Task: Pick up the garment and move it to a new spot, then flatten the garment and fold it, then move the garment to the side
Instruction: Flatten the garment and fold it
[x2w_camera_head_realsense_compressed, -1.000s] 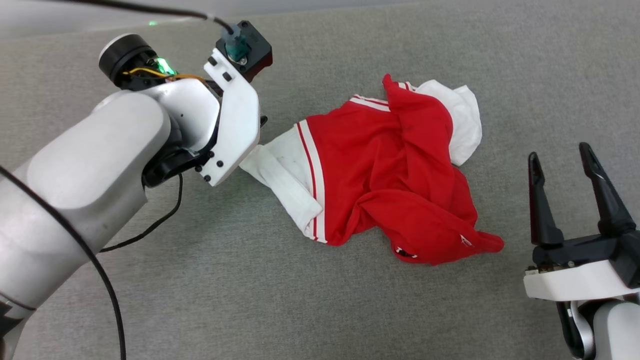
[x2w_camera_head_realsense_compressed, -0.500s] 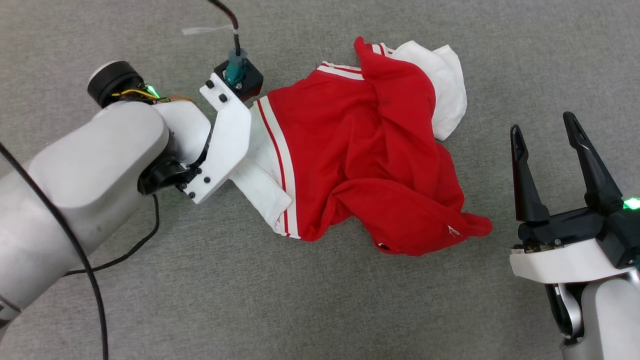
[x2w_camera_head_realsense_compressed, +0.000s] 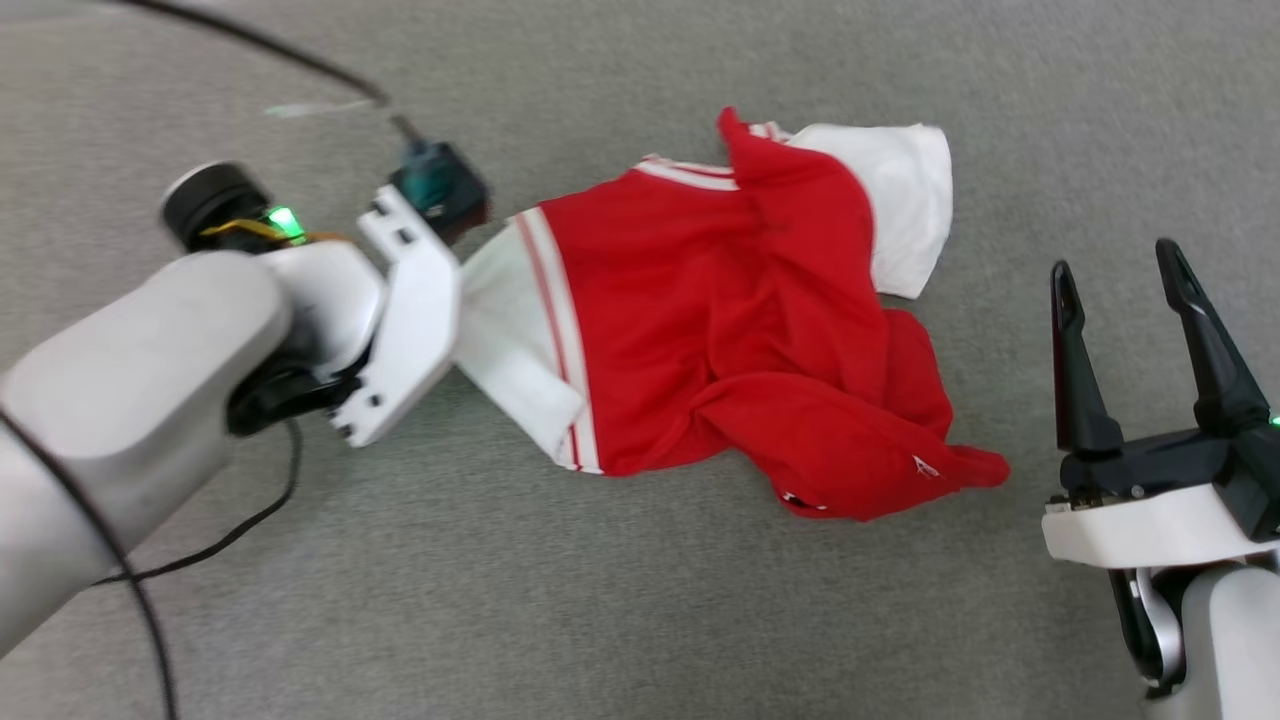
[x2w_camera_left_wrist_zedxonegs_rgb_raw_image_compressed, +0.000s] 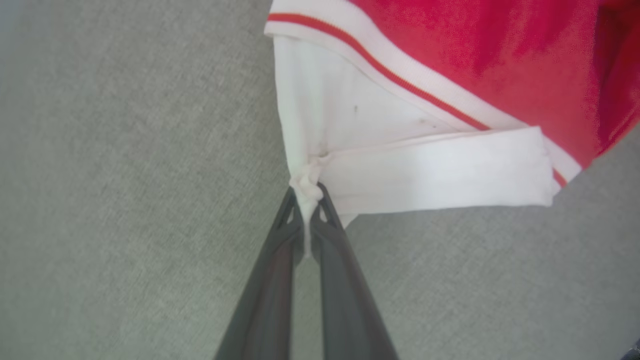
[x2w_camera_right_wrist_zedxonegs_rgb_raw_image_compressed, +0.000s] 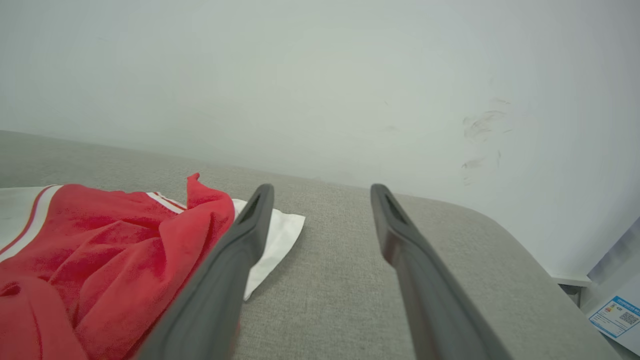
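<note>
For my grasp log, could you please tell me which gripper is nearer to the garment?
Left. The left gripper pinches the garment by a white sleeve edge; the right gripper stands open, apart from it, beside its red end.

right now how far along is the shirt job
Done: the grasp. The left pincer is shut on the shirt at its white edge. In hand: tugging it to spread it out; most of it lies crumpled on the grey surface. Left: flattening the rest, folding, moving aside. The right pincer is open, beside the shirt.
</note>
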